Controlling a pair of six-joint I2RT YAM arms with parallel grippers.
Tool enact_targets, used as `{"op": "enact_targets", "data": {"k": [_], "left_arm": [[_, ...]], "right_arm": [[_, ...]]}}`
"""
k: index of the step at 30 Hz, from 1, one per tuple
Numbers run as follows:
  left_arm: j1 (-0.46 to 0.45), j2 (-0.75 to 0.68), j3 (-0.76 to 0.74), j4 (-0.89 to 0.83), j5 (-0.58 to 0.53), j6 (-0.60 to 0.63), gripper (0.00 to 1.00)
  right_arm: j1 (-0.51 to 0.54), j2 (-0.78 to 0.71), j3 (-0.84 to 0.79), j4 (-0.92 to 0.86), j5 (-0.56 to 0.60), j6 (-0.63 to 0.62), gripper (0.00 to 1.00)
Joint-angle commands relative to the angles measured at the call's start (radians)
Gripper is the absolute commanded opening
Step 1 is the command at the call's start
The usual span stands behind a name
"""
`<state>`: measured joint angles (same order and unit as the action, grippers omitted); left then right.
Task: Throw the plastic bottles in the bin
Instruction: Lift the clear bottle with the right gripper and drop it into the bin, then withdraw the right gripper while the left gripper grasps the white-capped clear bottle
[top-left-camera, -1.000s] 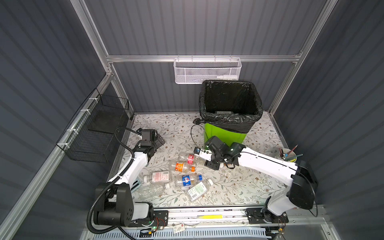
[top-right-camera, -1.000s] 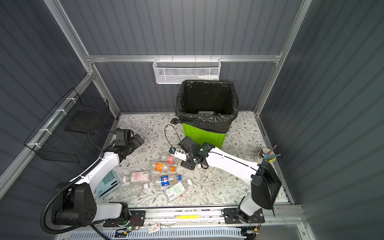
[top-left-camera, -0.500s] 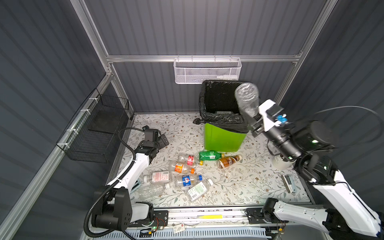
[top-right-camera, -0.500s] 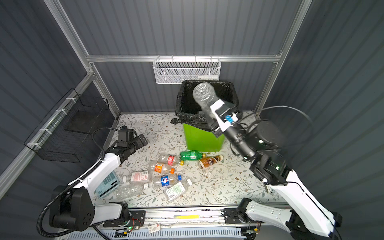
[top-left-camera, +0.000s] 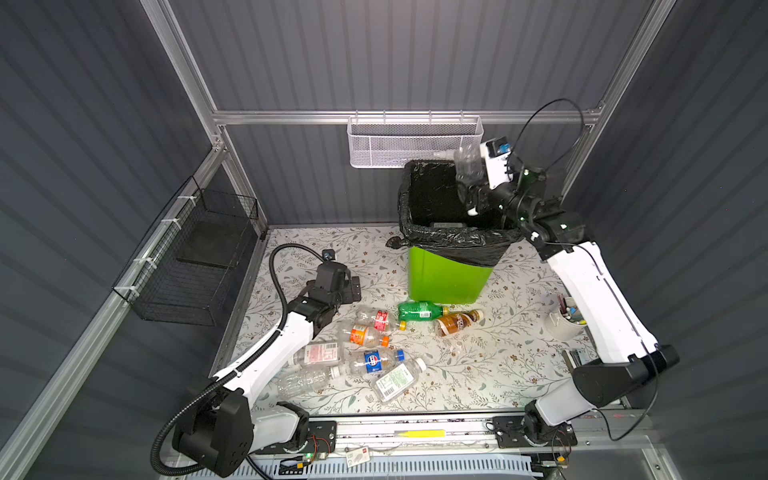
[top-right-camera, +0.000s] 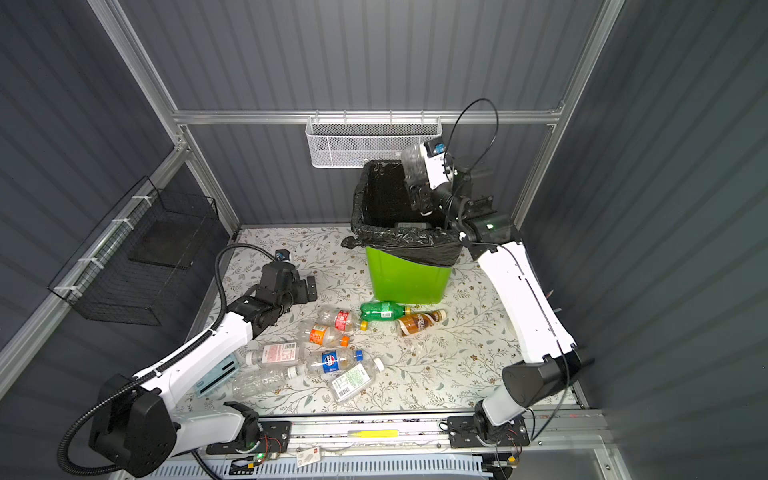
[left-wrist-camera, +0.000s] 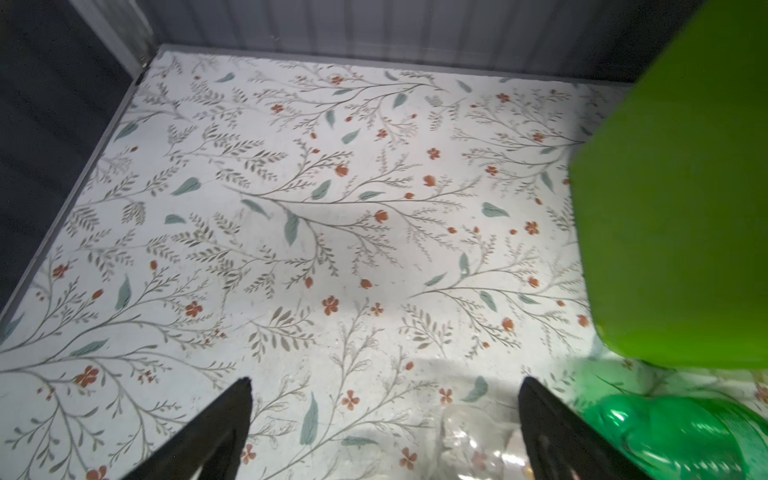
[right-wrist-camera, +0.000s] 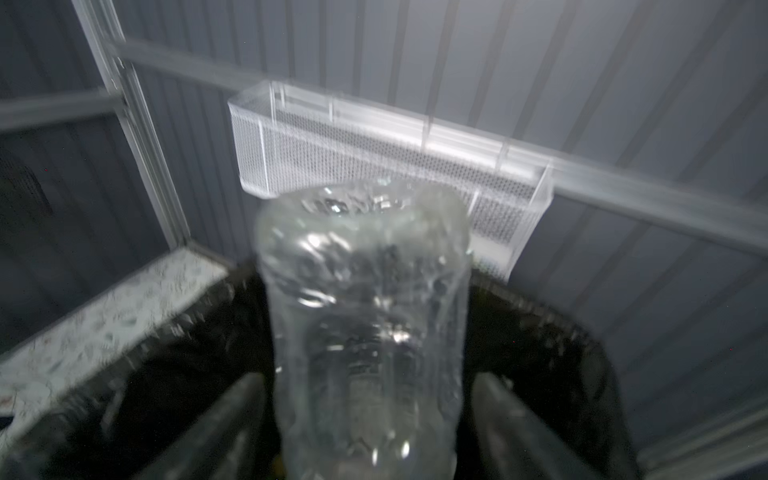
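Clear bottle (right-wrist-camera: 361, 270) sat loose between the right gripper's (right-wrist-camera: 368, 378) spread jaws, bin (top-left-camera: 449, 274) just below it; left gripper (left-wrist-camera: 384, 380) gaped wide.

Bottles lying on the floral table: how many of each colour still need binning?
Clear plastic bottles: 6
Green plastic bottle: 1
Amber-brown plastic bottle: 1
Total: 8

Floral-patterned tabletop (top-left-camera: 498, 365), green bin (top-left-camera: 449, 278) standing at back, plastic bottles (top-left-camera: 374, 361) lying scattered in front, white cup (top-left-camera: 565, 328) at right
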<state>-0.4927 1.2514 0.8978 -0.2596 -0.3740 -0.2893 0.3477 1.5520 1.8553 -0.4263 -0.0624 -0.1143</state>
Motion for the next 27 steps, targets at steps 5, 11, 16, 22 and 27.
{"op": "enact_targets", "data": {"k": [5, 11, 16, 22, 27], "left_arm": [[-0.241, -0.04, 0.071, -0.112, -0.102, 0.26, 1.0], [-0.422, 0.053, 0.149, -0.251, -0.077, 0.341, 1.0], [-0.564, 0.184, 0.228, -0.38, -0.046, 0.376, 1.0], [-0.638, 0.256, 0.289, -0.473, 0.077, 0.348, 0.99], [-0.701, 0.31, 0.326, -0.588, 0.098, 0.296, 0.97]], "right_arm": [[-0.029, -0.348, -0.203, 0.226, 0.118, 0.091, 0.99], [-0.088, -0.49, -0.415, 0.297, 0.172, 0.14, 0.99], [-0.159, -0.578, -0.586, 0.319, 0.185, 0.224, 0.99], [-0.25, -0.662, -0.717, 0.288, 0.165, 0.299, 0.99], [-0.297, -0.697, -0.774, 0.27, 0.154, 0.33, 0.99]]}}
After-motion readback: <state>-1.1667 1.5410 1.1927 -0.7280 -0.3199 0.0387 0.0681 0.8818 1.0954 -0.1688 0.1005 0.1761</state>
